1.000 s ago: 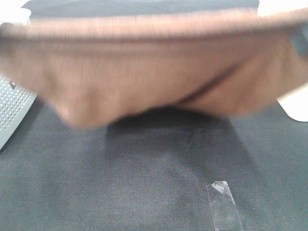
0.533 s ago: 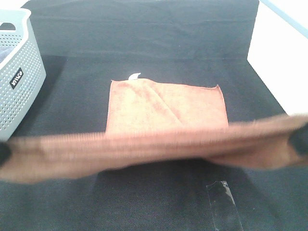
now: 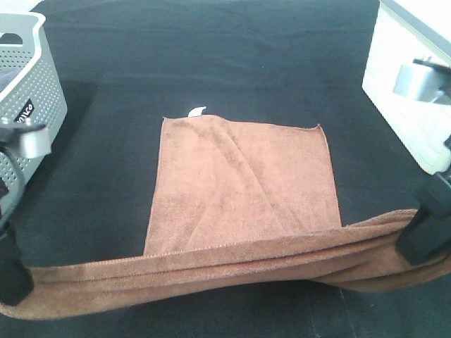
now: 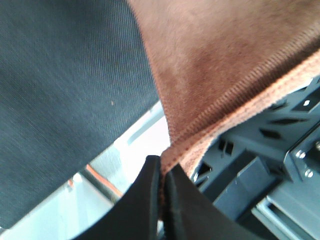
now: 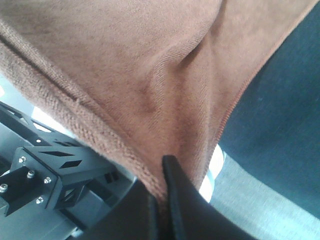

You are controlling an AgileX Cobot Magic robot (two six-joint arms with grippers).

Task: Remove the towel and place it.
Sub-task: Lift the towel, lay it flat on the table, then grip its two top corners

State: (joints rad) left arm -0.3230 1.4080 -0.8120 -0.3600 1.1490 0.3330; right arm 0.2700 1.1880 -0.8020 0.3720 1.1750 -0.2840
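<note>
Black woven cloth table cover (image 3: 211, 63) spans most of exterior high view; matte, faint creases. Grey perforated plastic basket (image 3: 32, 84) at left edge, dark label w/ white lettering. White textured panel (image 3: 394, 91) w/ grey top rim at right edge; can't tell what. Light bright, even, shadows soft. Left wrist view: pale blurred surface (image 4: 135, 145) beyond cloth edge, thin orange line (image 4: 102, 181) across it.

The left gripper (image 4: 161, 165) and the right gripper (image 5: 161, 185) each have smooth black fingers (image 4: 137, 205), and beyond the cloth is a dark grey frame (image 4: 250, 172) with diamond-shaped cut-outs (image 5: 73, 163) and small silver screws (image 5: 21, 160).
</note>
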